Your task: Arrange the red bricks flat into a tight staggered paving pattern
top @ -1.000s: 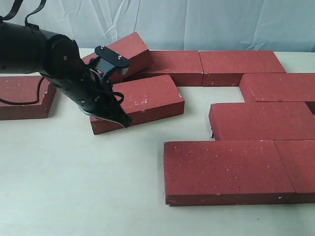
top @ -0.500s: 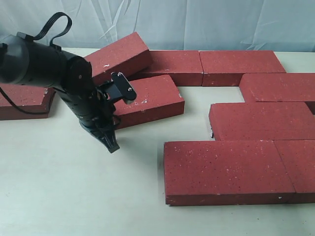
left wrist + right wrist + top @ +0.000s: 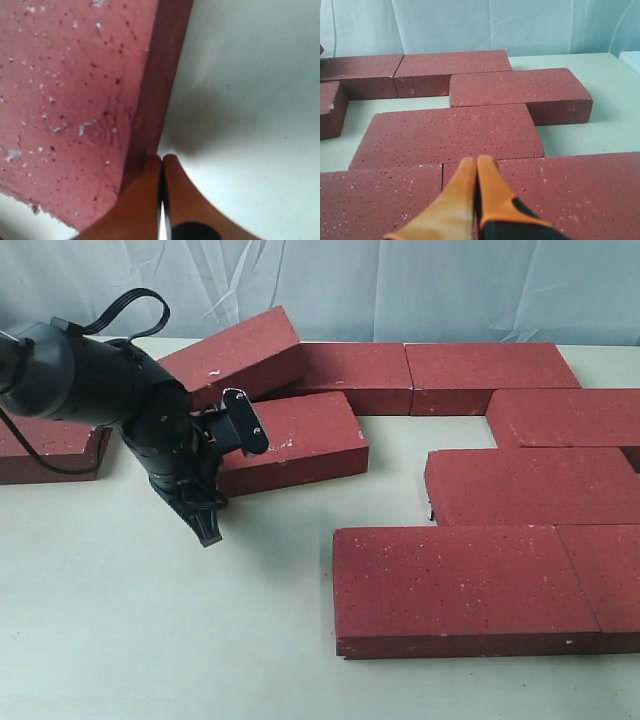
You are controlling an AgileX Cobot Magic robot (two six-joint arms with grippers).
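Beside the clenched, empty left tool (image 3: 208,533), nine red bricks (image 3: 465,580) lie on a pale tabletop (image 3: 150,640), blue curtain (image 3: 400,290) behind; right tool (image 3: 476,165) clenched too.

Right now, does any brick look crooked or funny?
Yes, two do. The back-left brick is tilted, with one end raised instead of lying flat. The loose brick just in front of it lies flat but crooked, turned at an angle to the others. The left gripper is beside it, shut.
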